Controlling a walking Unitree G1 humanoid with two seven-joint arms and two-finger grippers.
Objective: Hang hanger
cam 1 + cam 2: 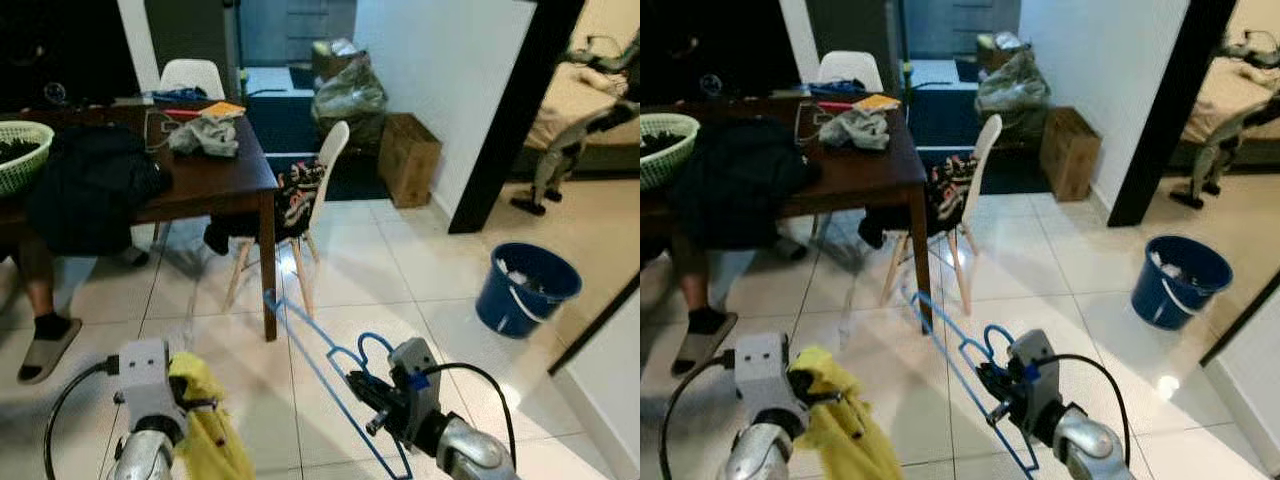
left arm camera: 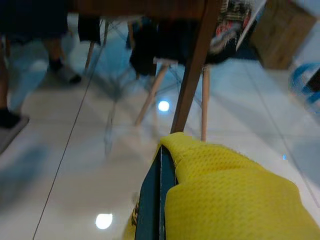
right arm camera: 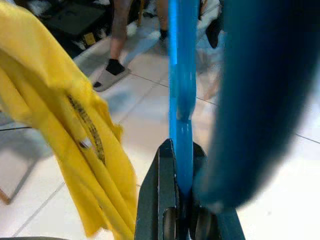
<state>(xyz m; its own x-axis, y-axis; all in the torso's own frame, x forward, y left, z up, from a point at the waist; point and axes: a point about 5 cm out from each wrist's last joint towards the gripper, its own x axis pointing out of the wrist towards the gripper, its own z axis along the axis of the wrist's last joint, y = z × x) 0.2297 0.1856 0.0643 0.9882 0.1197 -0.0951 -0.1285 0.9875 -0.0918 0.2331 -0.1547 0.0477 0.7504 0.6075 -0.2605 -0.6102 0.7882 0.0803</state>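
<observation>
- Table [image 1: 215, 185] far left; basket [image 1: 18, 152] on its left end, cloth [image 1: 205, 135] at its back right.
- Chair [image 1: 310, 190] right of table, second chair [image 1: 192, 76] behind it.
- Box [image 1: 408, 158] by wall, behind bucket [image 1: 525, 288] at right.
- Person's foot [image 1: 45, 340] under table's left.
- Left gripper [image 1: 195, 405] with shirt [image 1: 215, 435] left of right gripper [image 1: 365, 390] with hanger [image 1: 320, 355].

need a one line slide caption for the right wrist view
Right gripper clamps a blue hanger, yellow garment dangling alongside.

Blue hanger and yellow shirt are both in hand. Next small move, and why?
Probably bring the right pincer and its blue hanger toward the yellow garment held by the left pincer: both are gripped, yet apart, so the hanger isn't in the garment.
</observation>
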